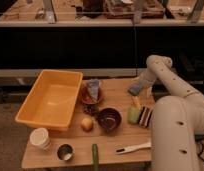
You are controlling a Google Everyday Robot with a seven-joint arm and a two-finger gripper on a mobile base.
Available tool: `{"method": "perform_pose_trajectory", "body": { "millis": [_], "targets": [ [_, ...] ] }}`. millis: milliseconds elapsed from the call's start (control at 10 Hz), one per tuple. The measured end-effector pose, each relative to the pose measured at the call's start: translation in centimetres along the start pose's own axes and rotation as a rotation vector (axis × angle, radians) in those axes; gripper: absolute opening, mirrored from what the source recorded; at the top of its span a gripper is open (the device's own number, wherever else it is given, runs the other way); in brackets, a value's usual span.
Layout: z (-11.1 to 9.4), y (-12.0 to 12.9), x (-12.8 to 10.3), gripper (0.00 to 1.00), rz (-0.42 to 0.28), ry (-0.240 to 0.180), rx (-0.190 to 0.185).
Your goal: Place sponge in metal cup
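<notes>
One light wooden table (118, 94) carried everything we saw. At its left end sat a big yellow rectangular plastic bin (49, 99), and in front of that, near the left corner, a white round stacked container (40, 138). Just to the right of it, by the front edge, stood the small shiny metal cup (65, 152), upright and apart from its neighbours. Further back, beside the bin, we noted a small brown plate (86, 98) with a blue-grey packet (93, 89) on it. A small yellowish round fruit (86, 124) lay next to a dark brown bowl (109, 120), and a slim green stick-like object (95, 158) pointed over the front edge. A white long-handled tool (133, 147) lay to the right of that. A yellow-green rounded object (133, 115) touched a multicoloured striped block (144, 116). Behind them, near the table's back right, the gripper (139, 93) on the white arm (166, 76) was clamped on the small flat blue-grey sponge (135, 89), well apart from the cup.
</notes>
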Motion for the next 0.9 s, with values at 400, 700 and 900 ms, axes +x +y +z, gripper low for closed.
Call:
{"method": "perform_pose_trajectory", "body": {
  "millis": [400, 700, 900],
  "targets": [
    [1.4, -0.9, 1.2, 0.80, -0.055, 0.005, 0.007],
    [2.5, -1.2, 0.6, 0.80, -0.081, -0.003, 0.005],
    [3.4, -1.3, 0.0, 0.78, -0.105, -0.004, -0.010]
  ]
}}
